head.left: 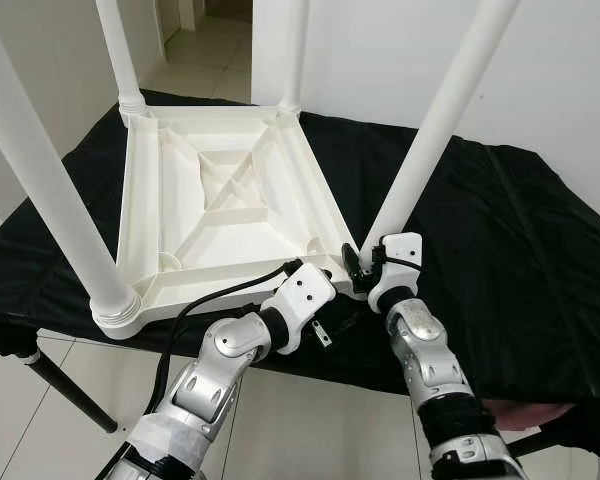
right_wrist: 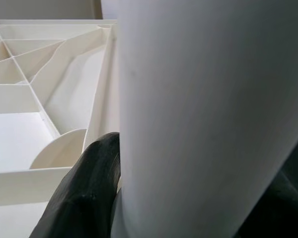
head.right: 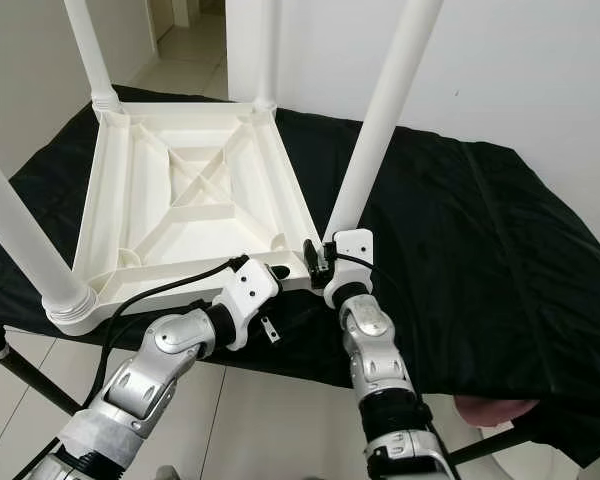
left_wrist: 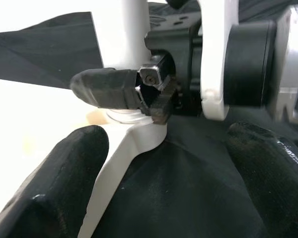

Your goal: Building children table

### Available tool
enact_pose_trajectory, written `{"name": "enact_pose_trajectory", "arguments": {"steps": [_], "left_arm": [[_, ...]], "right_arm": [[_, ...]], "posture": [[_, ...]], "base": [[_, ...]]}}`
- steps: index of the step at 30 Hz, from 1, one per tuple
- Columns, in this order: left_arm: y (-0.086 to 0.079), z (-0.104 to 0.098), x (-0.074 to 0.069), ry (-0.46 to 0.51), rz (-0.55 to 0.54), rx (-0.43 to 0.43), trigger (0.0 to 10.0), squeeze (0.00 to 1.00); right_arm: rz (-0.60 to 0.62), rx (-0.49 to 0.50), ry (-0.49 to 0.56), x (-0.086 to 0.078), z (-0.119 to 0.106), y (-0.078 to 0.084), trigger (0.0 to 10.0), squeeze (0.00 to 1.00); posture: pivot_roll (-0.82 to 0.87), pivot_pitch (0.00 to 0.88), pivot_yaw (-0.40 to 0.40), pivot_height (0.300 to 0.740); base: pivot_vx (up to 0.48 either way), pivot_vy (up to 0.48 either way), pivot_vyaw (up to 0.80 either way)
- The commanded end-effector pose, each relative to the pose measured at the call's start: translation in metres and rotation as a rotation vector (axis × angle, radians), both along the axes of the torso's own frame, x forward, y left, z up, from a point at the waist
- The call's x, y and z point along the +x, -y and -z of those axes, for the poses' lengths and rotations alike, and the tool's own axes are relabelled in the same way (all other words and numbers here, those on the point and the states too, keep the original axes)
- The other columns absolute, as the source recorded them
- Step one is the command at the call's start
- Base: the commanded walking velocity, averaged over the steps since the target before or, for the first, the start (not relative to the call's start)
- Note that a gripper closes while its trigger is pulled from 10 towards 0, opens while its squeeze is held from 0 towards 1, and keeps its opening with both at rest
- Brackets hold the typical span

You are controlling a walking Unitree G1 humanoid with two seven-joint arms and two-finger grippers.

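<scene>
The white children's table (head.left: 220, 200) lies upside down on the black cloth (head.left: 500, 230), legs up, and my right gripper (head.left: 357, 268) clamps the base of its near right leg (head.left: 435, 130) while my left gripper (head.left: 325, 290) hovers open just beside that corner.

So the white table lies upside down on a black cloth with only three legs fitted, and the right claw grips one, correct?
Not quite: four legs are fitted, as the left eye view shows. The white table lies upside down on the black cloth, and the right claw grips the near right leg.
</scene>
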State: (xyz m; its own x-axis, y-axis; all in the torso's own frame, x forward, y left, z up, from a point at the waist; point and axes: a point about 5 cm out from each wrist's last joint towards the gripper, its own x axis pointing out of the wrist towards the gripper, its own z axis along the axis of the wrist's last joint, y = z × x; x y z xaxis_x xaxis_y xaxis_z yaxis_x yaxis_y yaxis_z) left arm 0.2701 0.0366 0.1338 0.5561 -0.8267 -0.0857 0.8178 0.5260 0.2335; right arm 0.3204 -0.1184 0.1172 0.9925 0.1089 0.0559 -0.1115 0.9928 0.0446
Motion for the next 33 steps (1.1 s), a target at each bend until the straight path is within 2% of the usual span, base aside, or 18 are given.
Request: {"name": "enact_pose_trajectory", "arguments": {"steps": [1,6,10,11,15,20,21,22,23,24,29,33], "left_arm": [[0.0,-0.002,-0.001,0.0,0.0,-0.004,10.0,0.0],[-0.003,-0.002,-0.001,0.001,-0.014,-0.002,10.0,0.0],[-0.007,-0.001,-0.001,-0.001,-0.024,0.003,10.0,0.0],[-0.008,-0.001,-0.001,-0.003,-0.031,0.002,10.0,0.0],[-0.009,-0.002,-0.001,-0.005,-0.041,0.001,10.0,0.0],[-0.008,-0.001,-0.001,-0.003,-0.043,0.006,10.0,0.0],[-0.008,-0.001,-0.001,-0.003,-0.044,0.007,10.0,0.0],[-0.008,-0.001,-0.001,-0.003,-0.044,0.007,10.0,0.0],[-0.007,-0.001,-0.001,-0.002,-0.043,0.009,10.0,0.0],[-0.007,-0.001,-0.001,-0.002,-0.042,0.01,10.0,0.0],[-0.006,-0.001,0.0,0.0,-0.041,0.012,10.0,0.0],[-0.005,-0.002,0.002,0.008,-0.035,0.018,10.0,0.0]], "right_arm": [[0.08,0.025,-0.057,-0.006,0.012,0.005,10.0,0.0],[0.129,0.025,-0.073,-0.013,0.013,0.002,10.0,0.0],[0.121,0.016,-0.053,-0.018,0.007,0.001,10.0,0.0],[0.088,0.048,-0.025,-0.019,0.005,0.0,10.0,1.0],[0.049,0.083,0.02,-0.02,-0.001,0.0,10.0,1.0],[-0.025,0.059,0.037,-0.015,-0.004,0.013,10.0,1.0],[-0.057,0.048,0.04,-0.014,-0.005,0.015,10.0,0.0],[-0.057,0.048,0.04,-0.014,-0.005,0.015,10.0,0.0],[-0.133,0.018,0.042,-0.011,-0.005,0.02,10.0,0.0],[-0.159,0.01,0.041,-0.01,-0.005,0.022,10.0,0.0],[-0.206,-0.022,0.046,-0.005,-0.006,0.028,10.0,0.0],[-0.318,-0.068,0.065,0.006,-0.012,0.033,10.0,0.0]], "posture": [[-0.02,0.0,-0.081,0.74],[-0.02,0.0,-0.081,0.74],[-0.02,0.0,-0.079,0.74],[-0.02,0.0,-0.08,0.74],[-0.02,0.0,-0.086,0.74],[-0.02,0.0,-0.094,0.74],[-0.02,0.0,-0.094,0.74],[-0.02,0.0,-0.094,0.74],[-0.02,0.0,-0.094,0.74],[-0.02,0.0,-0.094,0.74],[-0.02,0.0,-0.089,0.74],[-0.03,0.0,-0.083,0.74]], "base": [[0.0,0.0,0.0],[0.0,0.0,0.0],[0.0,0.0,0.0],[0.0,0.0,0.0],[0.0,0.0,0.0],[0.0,0.0,0.0],[0.0,0.0,0.0],[0.0,0.0,0.0],[0.0,0.0,0.0],[0.0,0.0,0.0],[0.0,0.0,0.0],[0.0,0.0,0.0]]}}
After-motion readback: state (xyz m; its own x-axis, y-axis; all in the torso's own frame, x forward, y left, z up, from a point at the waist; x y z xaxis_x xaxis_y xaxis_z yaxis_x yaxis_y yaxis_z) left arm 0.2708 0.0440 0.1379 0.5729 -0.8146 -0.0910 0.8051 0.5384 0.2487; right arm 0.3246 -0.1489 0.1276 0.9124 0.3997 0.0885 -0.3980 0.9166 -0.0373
